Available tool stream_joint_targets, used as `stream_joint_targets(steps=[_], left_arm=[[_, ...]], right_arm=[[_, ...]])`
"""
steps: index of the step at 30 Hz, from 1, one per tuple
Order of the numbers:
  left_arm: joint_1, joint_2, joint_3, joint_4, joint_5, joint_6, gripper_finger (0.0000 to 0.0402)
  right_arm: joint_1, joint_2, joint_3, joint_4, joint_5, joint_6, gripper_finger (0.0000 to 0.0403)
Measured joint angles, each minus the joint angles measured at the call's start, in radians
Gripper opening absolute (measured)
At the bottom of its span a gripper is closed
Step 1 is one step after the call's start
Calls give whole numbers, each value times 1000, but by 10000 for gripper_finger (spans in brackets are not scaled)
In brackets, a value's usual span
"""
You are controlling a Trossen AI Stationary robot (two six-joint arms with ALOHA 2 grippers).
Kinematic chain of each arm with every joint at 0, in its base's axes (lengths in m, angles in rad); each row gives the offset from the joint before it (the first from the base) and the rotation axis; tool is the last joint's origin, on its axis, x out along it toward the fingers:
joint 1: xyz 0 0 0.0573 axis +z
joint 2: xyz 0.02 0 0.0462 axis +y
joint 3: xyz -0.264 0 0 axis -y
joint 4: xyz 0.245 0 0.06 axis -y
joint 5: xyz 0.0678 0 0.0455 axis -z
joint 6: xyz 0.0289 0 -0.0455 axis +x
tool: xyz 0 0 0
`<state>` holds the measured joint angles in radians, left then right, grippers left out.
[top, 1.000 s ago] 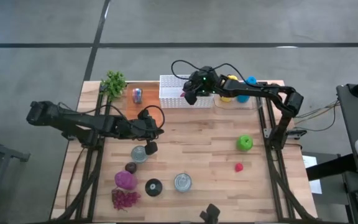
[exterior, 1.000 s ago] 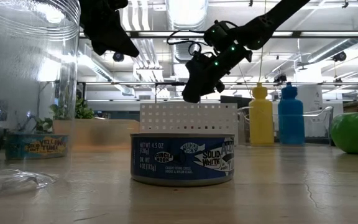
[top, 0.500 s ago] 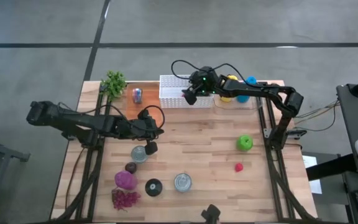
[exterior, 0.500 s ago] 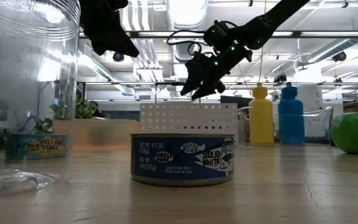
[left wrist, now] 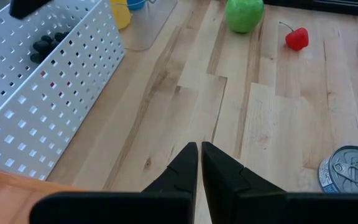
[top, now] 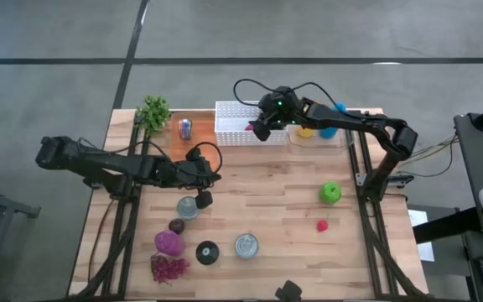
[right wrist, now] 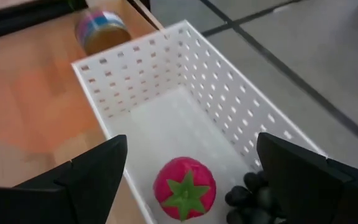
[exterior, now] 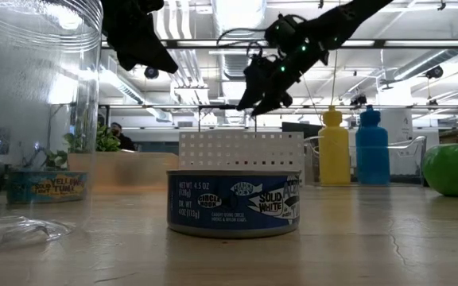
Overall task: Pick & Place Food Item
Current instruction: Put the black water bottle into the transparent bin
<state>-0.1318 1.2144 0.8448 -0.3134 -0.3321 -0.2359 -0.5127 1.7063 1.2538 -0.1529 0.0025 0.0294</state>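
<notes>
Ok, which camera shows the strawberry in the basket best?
The right wrist view: the strawberry lies in plain sight on the basket floor. The high view shows only a pink speck, the left wrist view red glints through the holes, the low view nothing.

Your right arm's stretched way out toward the far side, dark two-finger right end effector (top: pixel 259 132) hanging up in the air with its fingers (right wrist: pixel 86 174) spread wide and nothing between them. Left arm's held well up over the middle of the left side, left end effector (top: pixel 205 200) pinched closed, fingertips (left wrist: pixel 199 155) basically touching.
</notes>
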Motion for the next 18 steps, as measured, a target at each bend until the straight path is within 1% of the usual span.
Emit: stream_joint_targets(steps=[6,14,18], left_arm=[[0,0,0,0,0,0,26],[0,0,0,0,0,0,26],[0,0,0,1,0,0,26]], right_arm=[[56,-70,-9,6,0,-34,345],[182,-138,-28,-3,-3,-113,333],[232,-163,-33,-20,-1,-115,327]])
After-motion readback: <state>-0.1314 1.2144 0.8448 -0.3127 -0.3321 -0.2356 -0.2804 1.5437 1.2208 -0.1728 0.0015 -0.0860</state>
